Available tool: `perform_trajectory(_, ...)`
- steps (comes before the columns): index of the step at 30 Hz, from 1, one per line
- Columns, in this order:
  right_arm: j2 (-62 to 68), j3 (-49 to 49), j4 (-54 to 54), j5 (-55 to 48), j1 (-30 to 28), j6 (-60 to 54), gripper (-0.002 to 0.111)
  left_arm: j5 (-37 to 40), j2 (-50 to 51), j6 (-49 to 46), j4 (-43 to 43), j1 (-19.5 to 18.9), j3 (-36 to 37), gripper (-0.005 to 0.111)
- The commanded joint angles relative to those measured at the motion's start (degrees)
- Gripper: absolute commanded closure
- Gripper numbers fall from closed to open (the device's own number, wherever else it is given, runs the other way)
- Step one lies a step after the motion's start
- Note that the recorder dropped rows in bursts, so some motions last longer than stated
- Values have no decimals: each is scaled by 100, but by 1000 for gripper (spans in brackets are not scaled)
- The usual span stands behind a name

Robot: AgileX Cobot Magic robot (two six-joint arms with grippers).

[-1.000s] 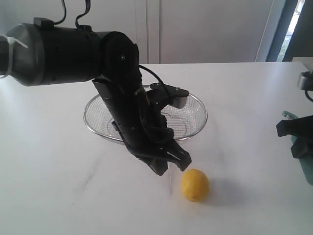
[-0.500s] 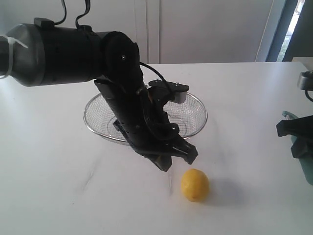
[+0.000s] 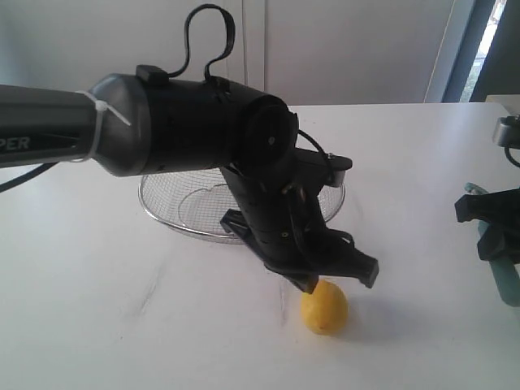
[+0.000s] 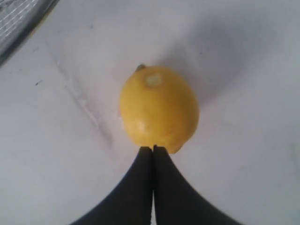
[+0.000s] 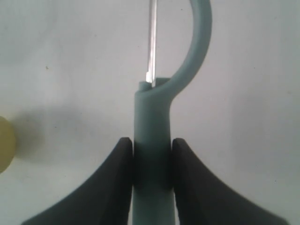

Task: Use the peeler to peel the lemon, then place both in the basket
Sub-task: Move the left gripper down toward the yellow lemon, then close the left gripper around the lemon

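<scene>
The yellow lemon (image 3: 324,307) lies on the white table in front of the basket (image 3: 166,213). My left gripper (image 3: 341,278) hangs just above the lemon. In the left wrist view its jaws (image 4: 153,148) are shut, tips pressed together with nothing between them, right at the near edge of the lemon (image 4: 159,107). At the right edge, my right gripper (image 3: 490,231) is shut on the teal peeler (image 3: 505,280). The right wrist view shows both fingers clamped on the peeler handle (image 5: 152,119), with my right gripper (image 5: 152,146) pointing along it; the metal blade (image 5: 151,37) runs ahead.
The wire mesh basket holds nothing that I can see and is partly hidden behind my left arm (image 3: 187,122). Its rim shows in a corner of the left wrist view (image 4: 18,16). A sliver of the lemon (image 5: 4,140) appears at the right wrist view's edge.
My left arm has swung right and forward from in front of the basket, bringing its shut gripper over the lemon. The lemon, the basket and the right gripper have not moved.
</scene>
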State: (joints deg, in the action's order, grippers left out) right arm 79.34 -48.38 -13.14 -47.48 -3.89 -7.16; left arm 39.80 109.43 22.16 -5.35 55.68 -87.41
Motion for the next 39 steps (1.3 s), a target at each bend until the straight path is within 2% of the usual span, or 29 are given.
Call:
perform_trajectory(1,-44,-22,-15,-19,-29,-50,108,-325,15,-12,-488,38,-100,83)
perform_trajectory(5,-44,-22,-15,-19,-29,-50,108,-267,64,-292,-488,38,-100,54)
perform_trajectory(8,-44,-22,-34,-31,-15,-50,108,-228,132,-292,-502,38,-100,39)
perform_trajectory(11,-44,-22,-52,-31,-14,-50,108,-216,214,-292,-546,38,-100,31)
perform_trajectory(21,-44,-22,-178,-41,-14,-140,108,-302,611,-292,-930,38,-100,30)
perform_trajectory(39,-44,-22,-301,-61,-14,-303,108,-931,1224,-292,-591,38,-100,30)
